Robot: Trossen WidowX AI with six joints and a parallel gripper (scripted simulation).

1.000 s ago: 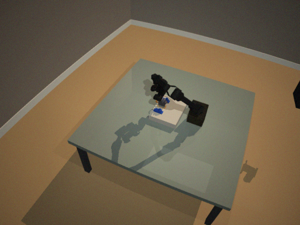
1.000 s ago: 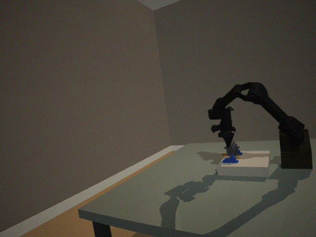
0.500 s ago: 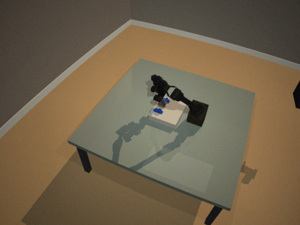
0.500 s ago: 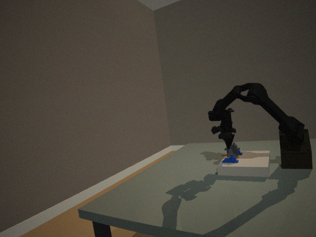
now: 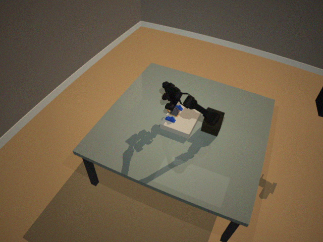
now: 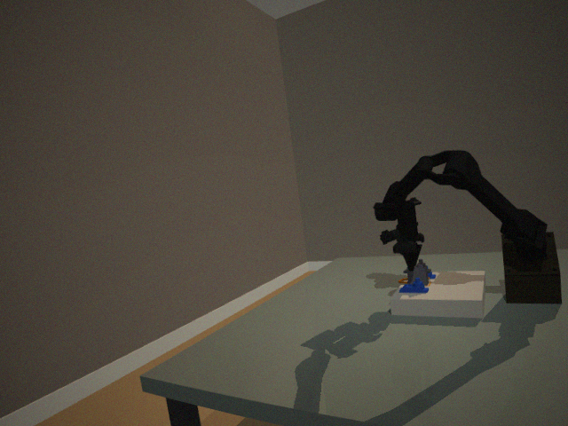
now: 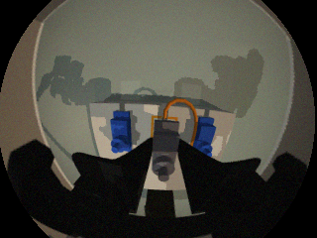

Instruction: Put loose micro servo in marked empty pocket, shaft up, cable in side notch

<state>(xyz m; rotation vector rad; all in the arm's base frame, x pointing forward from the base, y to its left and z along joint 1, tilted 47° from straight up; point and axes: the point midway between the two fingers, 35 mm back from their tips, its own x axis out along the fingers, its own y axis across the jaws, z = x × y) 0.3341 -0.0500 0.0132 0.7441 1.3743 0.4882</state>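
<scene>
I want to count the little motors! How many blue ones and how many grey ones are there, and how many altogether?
Blue servos: 2, both sitting in the deck.
Grey servo: 1, held in the gripper above the deck.
Total: 3 servos.

A grey-green desk (image 5: 213,161) on dark legs stands on an orange floor (image 5: 47,161), grey walls (image 6: 138,160) meeting at 12 o'clock.

Two blue servos (image 7: 121,131) (image 7: 206,134) sit seated in the deck, one on each side.
</scene>
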